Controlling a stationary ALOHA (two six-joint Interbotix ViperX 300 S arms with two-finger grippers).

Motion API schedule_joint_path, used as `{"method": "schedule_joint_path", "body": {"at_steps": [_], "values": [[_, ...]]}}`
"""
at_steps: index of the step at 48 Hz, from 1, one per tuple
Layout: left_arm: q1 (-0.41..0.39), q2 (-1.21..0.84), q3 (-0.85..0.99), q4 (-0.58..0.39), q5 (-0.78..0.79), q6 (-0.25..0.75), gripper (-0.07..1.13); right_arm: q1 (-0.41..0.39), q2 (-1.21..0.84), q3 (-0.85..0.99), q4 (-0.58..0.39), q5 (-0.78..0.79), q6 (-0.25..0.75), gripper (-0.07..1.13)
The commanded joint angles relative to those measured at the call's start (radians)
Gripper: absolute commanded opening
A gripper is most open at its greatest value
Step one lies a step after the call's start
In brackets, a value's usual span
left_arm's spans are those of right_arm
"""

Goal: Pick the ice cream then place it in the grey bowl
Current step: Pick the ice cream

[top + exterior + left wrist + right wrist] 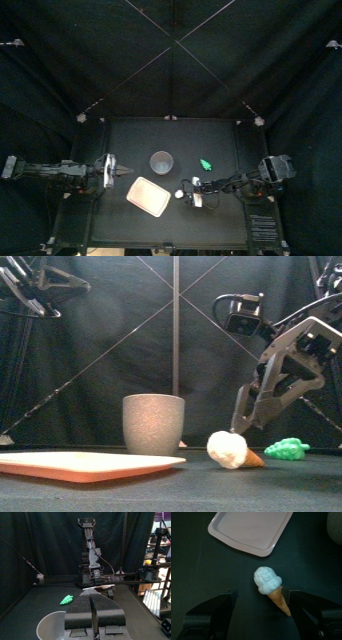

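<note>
Now the right end effector (262, 593), spread wide, straddles the ice cream (268, 582) without gripping it.

On the desk (134, 135) the tray (87, 464) lies near, left of the middle. The cup (154, 422) stands behind it. The ice cream (231, 449) lies just right of the tray. The small toy (286, 448) lies farther away and more to the right.
</note>
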Motion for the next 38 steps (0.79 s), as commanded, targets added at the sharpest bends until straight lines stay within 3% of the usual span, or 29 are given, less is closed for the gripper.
{"method": "schedule_joint_path", "body": {"at_steps": [1, 19, 32, 38], "values": [[-0.003, 0.003, -0.012, 0.002, -0.009, 0.0, -0.03, -0.023, 0.011, -0.032, -0.003, 0.009, -0.002, 1.02], [-0.003, 0.003, -0.012, 0.002, -0.009, 0.0, -0.03, -0.083, 0.075, -0.074, -0.005, 0.058, -0.002, 0.96], [-0.003, 0.003, -0.011, 0.002, -0.009, 0.0, -0.03, -0.086, 0.087, -0.103, -0.005, 0.092, -0.002, 0.66], [-0.003, 0.003, -0.012, 0.002, -0.008, 0.0, -0.03, -0.098, 0.072, -0.124, -0.005, 0.092, -0.002, 0.59]]}}
